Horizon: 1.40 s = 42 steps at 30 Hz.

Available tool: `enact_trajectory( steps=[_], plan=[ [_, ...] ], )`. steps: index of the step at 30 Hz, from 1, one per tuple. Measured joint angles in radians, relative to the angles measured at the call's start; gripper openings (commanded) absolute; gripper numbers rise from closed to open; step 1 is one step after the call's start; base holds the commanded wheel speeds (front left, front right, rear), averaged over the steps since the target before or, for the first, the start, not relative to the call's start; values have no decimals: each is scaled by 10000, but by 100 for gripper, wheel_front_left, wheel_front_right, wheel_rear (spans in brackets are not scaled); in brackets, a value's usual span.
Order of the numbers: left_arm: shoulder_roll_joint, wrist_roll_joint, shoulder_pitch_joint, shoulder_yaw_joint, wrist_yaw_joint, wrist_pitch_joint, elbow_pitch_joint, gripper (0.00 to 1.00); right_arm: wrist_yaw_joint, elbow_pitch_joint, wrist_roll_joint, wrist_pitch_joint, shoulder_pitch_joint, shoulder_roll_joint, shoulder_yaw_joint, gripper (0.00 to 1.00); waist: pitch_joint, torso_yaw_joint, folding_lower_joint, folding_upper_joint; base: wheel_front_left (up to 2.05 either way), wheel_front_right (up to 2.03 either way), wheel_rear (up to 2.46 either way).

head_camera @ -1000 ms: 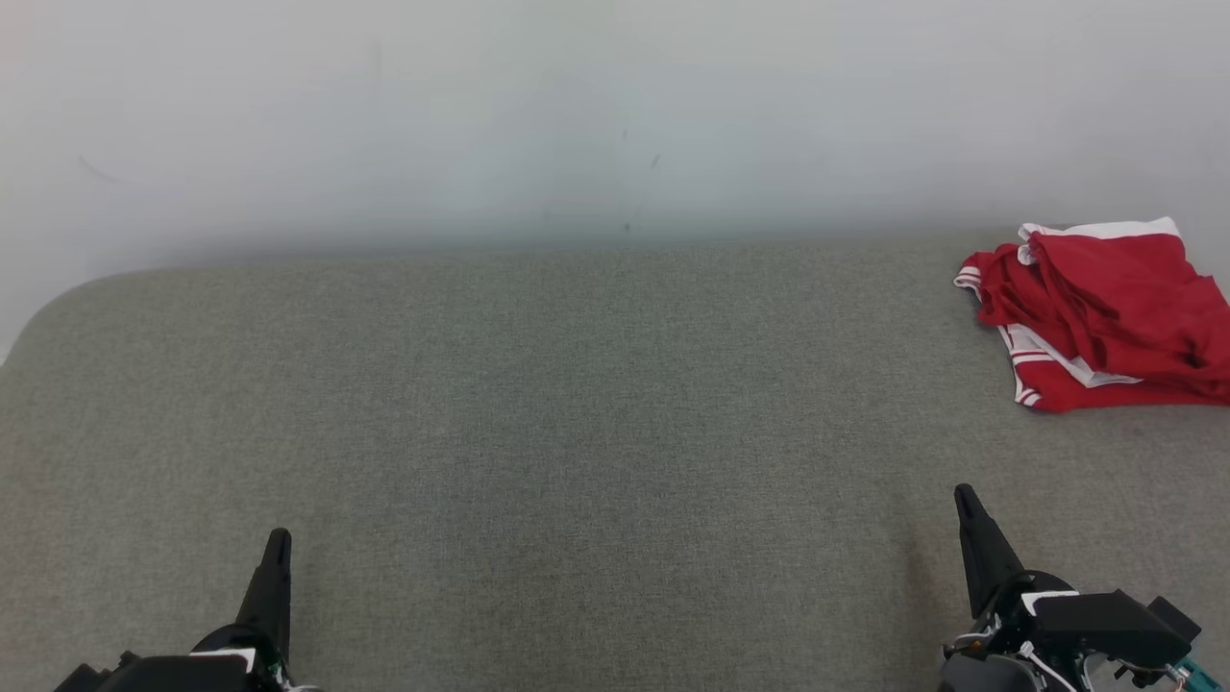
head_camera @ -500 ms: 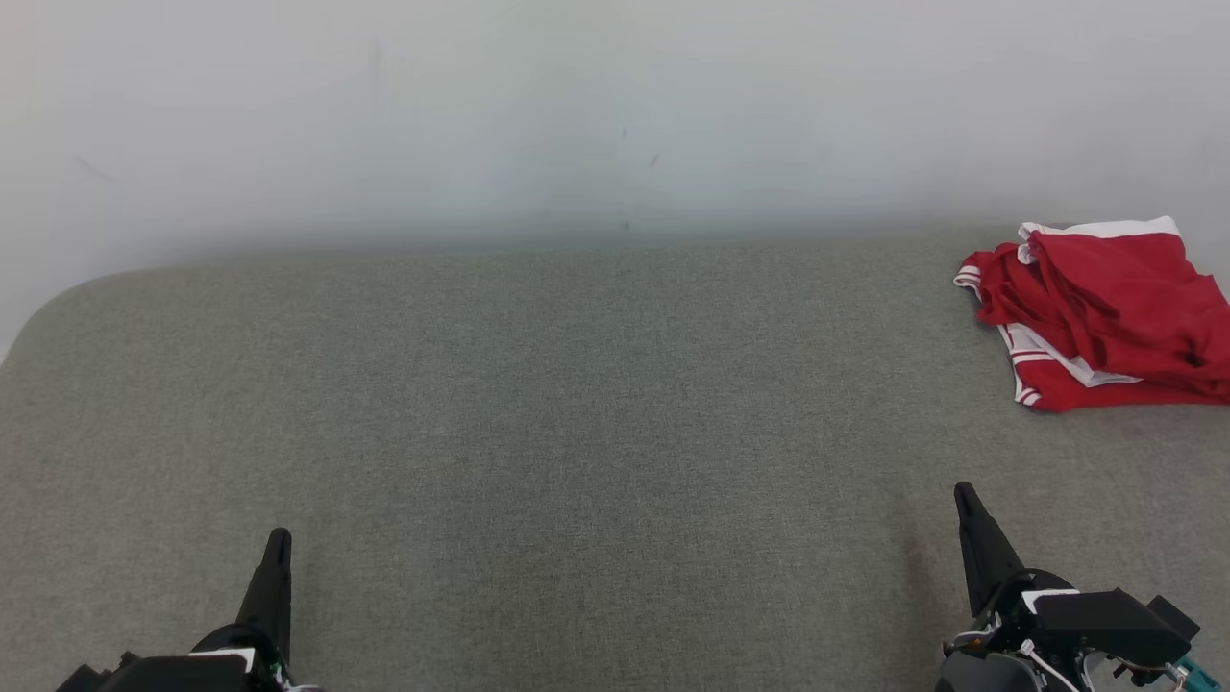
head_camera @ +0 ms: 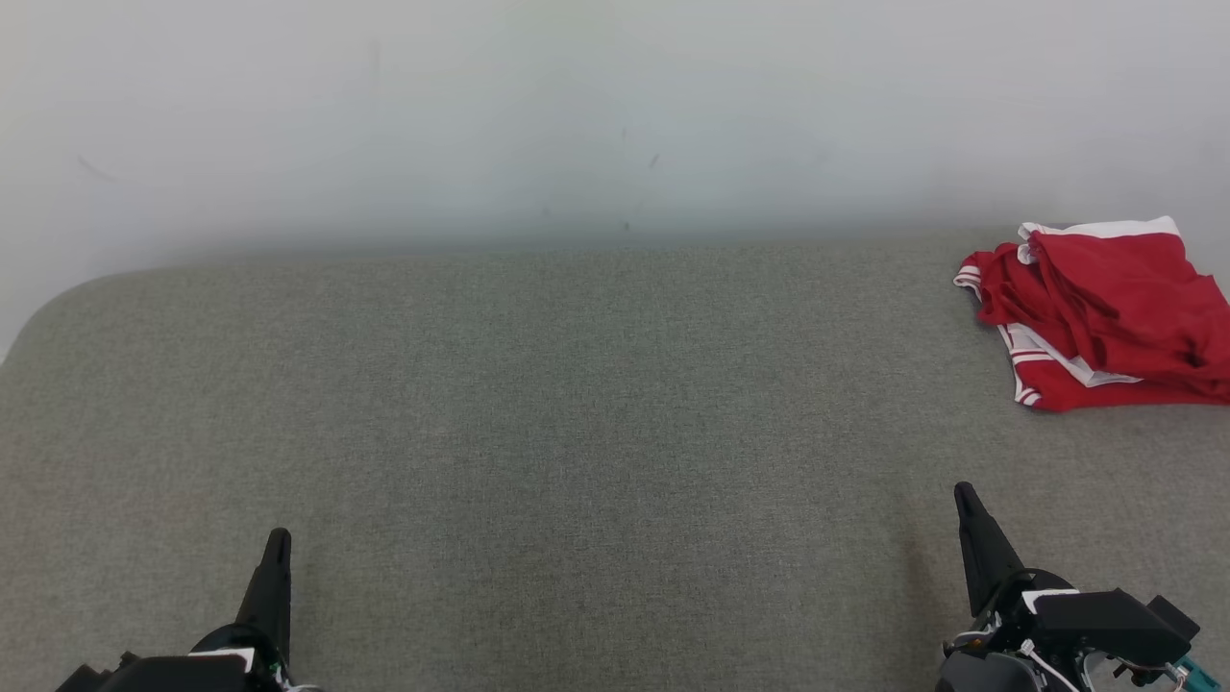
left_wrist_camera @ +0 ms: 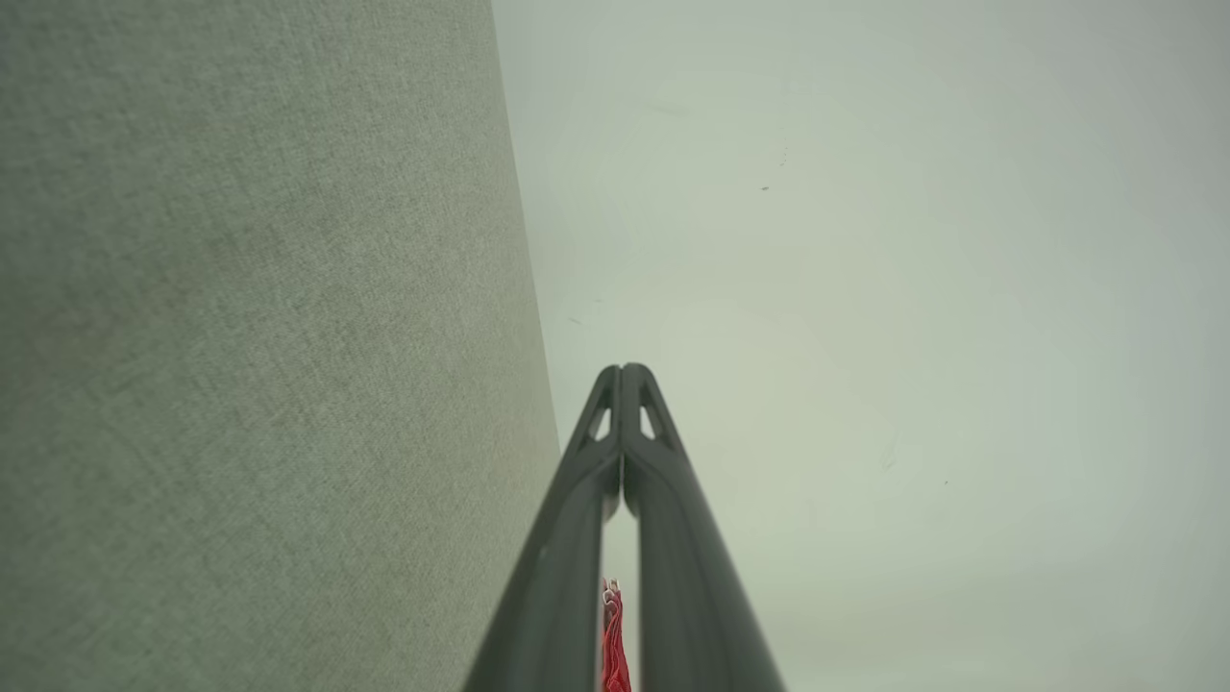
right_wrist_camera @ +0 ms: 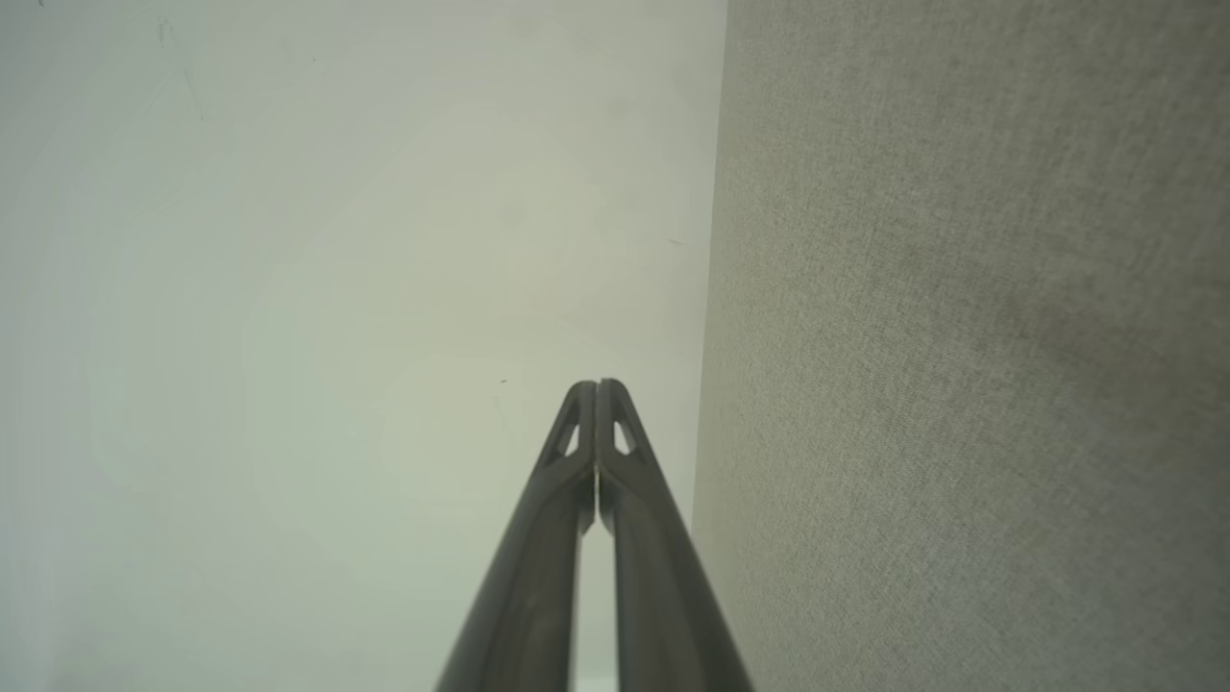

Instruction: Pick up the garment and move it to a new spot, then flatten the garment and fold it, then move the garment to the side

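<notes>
A red garment (head_camera: 1105, 312) with white trim lies in a crumpled heap at the far right of a grey cloth-covered surface (head_camera: 577, 404). It is close to the pale wall (head_camera: 615, 115) behind, and its right side is cut off by the edge of the head view. Its folds are bunched and overlapping, with white bands showing along the top and the lower left edge. The left gripper (head_camera: 277, 543) sits at the near left of the surface. Its two dark fingers are pressed together to a single point and have nothing between them. The right gripper (head_camera: 964, 495) sits at the near right, its fingers likewise closed tip to tip and empty. Both grippers point away from the robot and are well apart from the garment, the right one being the nearer. In the left wrist view a thin red sliver of the garment (left_wrist_camera: 612, 634) shows through the narrow slot between the closed fingers lower down. The far left corner of the surface is rounded.
</notes>
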Motion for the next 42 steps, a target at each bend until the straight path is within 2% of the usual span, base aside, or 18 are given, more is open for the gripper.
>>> enact_trajectory(
  steps=[42],
  plan=[
    [-25,6,-4,35,0,33,4,0,0,0,0,0,-1,0,0,0,0,0,0,0,0,0,0]
  ],
)
